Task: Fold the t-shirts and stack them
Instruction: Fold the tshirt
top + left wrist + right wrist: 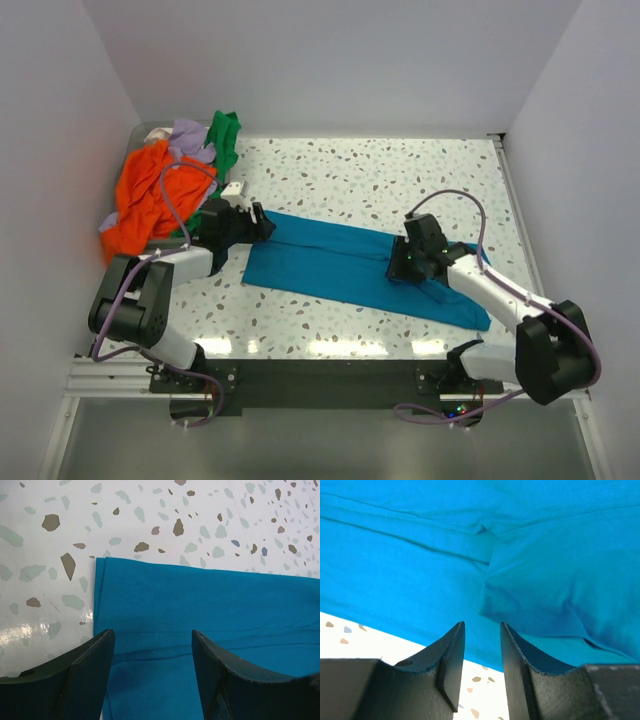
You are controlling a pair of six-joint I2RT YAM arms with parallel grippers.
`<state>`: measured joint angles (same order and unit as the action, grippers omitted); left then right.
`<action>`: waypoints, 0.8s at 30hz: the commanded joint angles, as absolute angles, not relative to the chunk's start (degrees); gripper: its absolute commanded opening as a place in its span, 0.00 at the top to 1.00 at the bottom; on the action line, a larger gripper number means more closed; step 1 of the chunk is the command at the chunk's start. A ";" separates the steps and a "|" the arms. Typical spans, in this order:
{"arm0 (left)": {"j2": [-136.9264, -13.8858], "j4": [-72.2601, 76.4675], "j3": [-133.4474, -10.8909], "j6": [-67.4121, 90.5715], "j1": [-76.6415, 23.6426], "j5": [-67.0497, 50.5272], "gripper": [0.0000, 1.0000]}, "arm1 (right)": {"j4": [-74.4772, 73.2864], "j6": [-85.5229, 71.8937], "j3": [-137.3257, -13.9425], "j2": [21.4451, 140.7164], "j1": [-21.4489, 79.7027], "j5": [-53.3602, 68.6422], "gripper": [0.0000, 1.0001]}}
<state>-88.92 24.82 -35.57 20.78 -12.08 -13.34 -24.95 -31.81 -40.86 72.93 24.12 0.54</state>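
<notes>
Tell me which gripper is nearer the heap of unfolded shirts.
Left. The left gripper sits at the teal shirt's left end, just beside the heap; the right gripper hangs over the teal shirt's right half, well away from it.

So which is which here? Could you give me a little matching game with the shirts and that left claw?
Things:
1. teal shirt
2. orange shirt
3. green shirt
4. left fingers

States or places:
A. bunched up farthest back, beside the lavender shirt
B. lying flat in the middle of the table
C. spread apart, gripping nothing
D. crumpled at the table's left edge

Pairs: 1-B, 2-D, 3-A, 4-C
</notes>
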 commanded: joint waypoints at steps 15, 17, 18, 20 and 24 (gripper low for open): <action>-87.54 27.69 -36.30 19.69 -12.22 -14.06 0.32 | -29.36 -30.06 -45.88 71.62 24.17 -16.34 0.48; -87.10 27.77 -36.12 19.69 -12.22 -14.06 0.32 | -28.92 -30.15 -45.79 73.47 24.17 -16.79 0.48; -87.01 27.77 -36.04 19.69 -12.22 -14.15 0.32 | -28.66 -30.06 -45.27 73.82 24.17 -17.31 0.48; -86.75 27.95 -35.95 19.69 -12.22 -14.06 0.32 | -29.26 -30.49 -44.91 74.79 24.17 -18.28 0.49; -86.92 27.86 -35.95 19.69 -12.22 -14.06 0.32 | -29.97 -30.67 -43.07 73.92 24.17 -17.41 0.49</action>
